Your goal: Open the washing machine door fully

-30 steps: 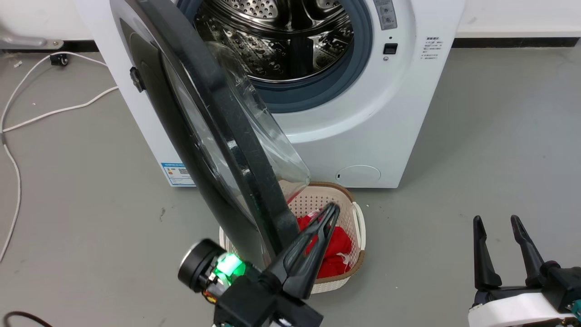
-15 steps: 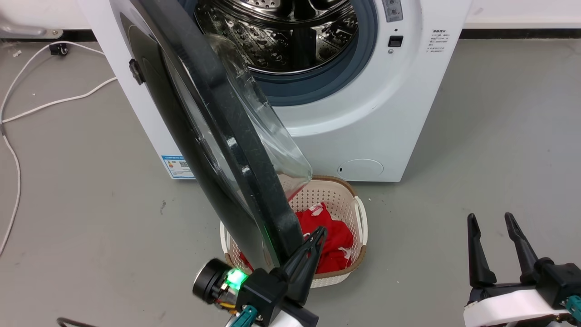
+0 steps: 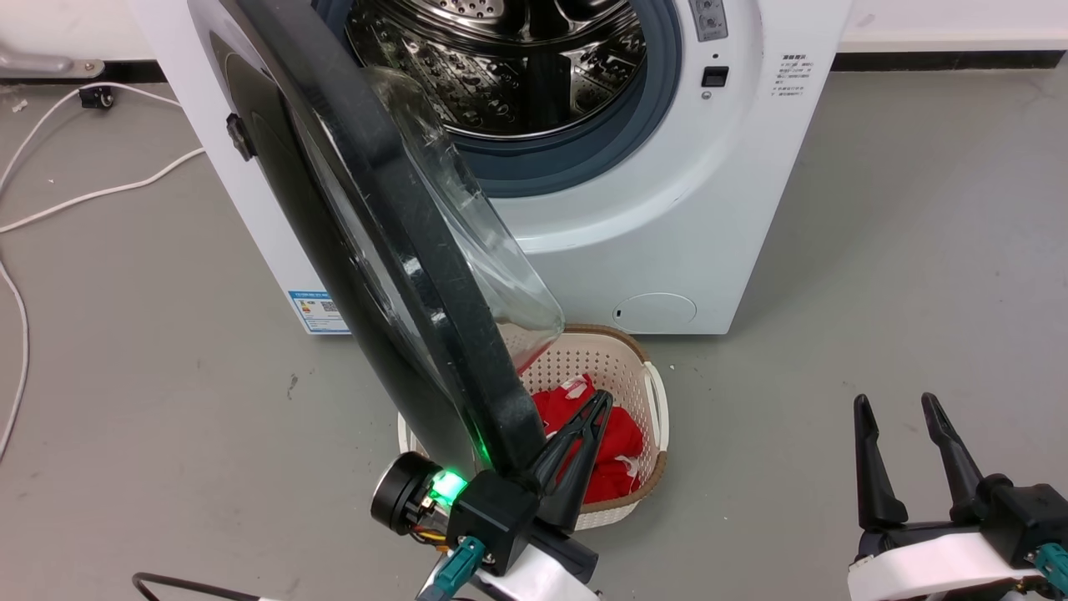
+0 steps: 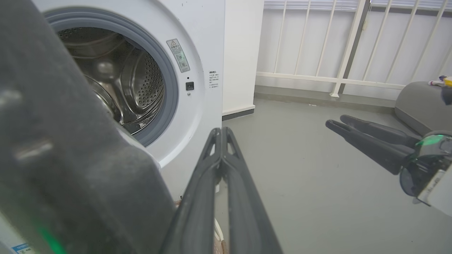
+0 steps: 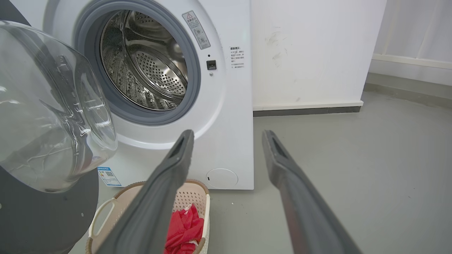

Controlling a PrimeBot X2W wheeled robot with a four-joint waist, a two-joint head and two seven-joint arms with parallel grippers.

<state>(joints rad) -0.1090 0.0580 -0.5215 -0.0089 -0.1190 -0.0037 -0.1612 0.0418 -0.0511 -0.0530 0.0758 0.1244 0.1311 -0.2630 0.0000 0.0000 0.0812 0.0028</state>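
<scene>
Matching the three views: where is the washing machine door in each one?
Head view: the washing machine door runs diagonally from upper left to bottom centre, edge-on.
Left wrist view: its dark rim, blurred, at the left side.
Right wrist view: its clear glass bowl at the left edge, dark face below.
Shared landmark: the small black latch slot right of the drum opening.

basket (image 3: 622, 363) before machine (image 3: 667, 242), right of door (image 3: 392, 225)

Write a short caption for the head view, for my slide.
Washing machine door partly open near a basket of red cloth; left jaws shut beside its lower edge, right jaws open.
</scene>
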